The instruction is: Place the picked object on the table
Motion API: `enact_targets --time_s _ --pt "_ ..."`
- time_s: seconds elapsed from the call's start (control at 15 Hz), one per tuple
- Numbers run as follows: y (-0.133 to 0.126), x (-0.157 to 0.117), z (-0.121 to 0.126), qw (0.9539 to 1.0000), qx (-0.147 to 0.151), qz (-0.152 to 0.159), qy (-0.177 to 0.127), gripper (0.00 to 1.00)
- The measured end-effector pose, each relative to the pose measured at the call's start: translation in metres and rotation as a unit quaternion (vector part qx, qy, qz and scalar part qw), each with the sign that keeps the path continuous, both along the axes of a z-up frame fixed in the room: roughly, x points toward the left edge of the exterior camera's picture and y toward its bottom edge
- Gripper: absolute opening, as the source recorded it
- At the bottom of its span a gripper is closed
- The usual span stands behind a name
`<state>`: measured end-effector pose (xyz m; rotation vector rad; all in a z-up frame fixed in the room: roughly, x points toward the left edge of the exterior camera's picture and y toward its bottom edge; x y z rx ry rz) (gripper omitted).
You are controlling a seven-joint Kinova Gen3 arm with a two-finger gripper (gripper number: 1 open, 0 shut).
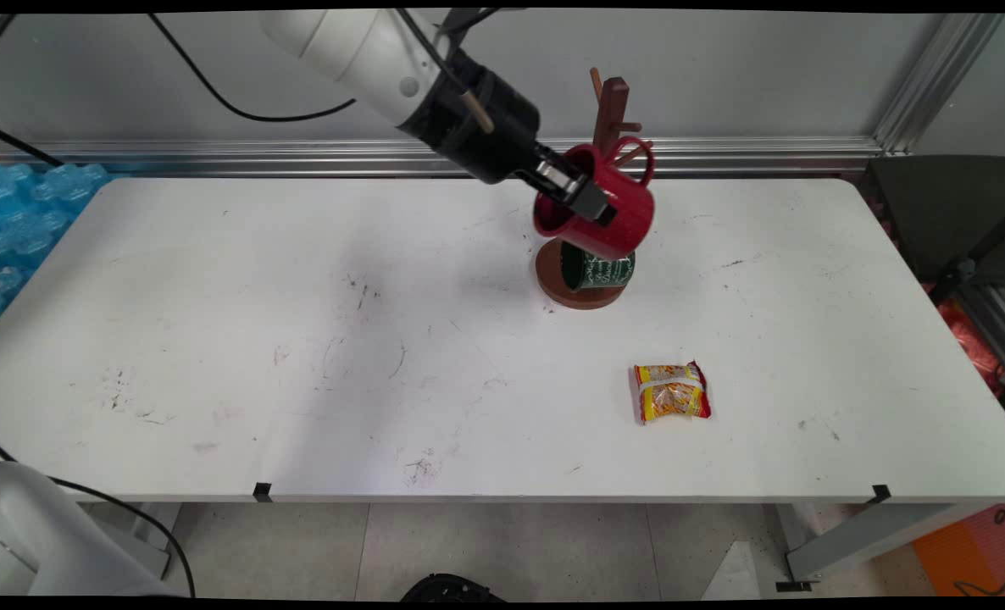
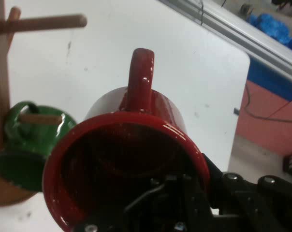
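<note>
Nearest the camera, a snack packet (image 1: 672, 392) lies lower right of centre on the surface (image 1: 299, 339), while upper centre the gripper (image 1: 583, 196), jaws pinching a red mug's (image 1: 606, 207) rim, holds it at the wooden mug tree (image 1: 609, 114) above a green mug (image 1: 596, 268).

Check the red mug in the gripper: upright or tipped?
Tipped. The red mug lies on its side in the gripper, mouth towards the hand camera, handle pointing away, beside the wooden mug tree.
</note>
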<state>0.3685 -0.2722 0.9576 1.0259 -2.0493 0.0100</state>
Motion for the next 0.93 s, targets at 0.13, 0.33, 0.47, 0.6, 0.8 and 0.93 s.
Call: enact_targets --time_s 0.13,0.33,0.47,0.6,0.8,0.93 --pt "0.004 0.01 0.002 0.9998 -0.002 0.0 -0.018 0.0" --pt "0.009 0.028 0.005 0.9988 -0.005 -0.001 -0.049 0.0" --pt "0.013 0.044 0.008 0.9971 -0.008 -0.003 -0.075 0.0" --pt "0.016 0.059 0.011 0.9951 -0.011 -0.007 -0.098 0.0" --pt "0.019 0.077 0.016 0.9916 -0.012 -0.011 -0.128 0.0" --pt "0.02 0.089 0.02 0.9882 -0.014 -0.017 -0.152 0.0"
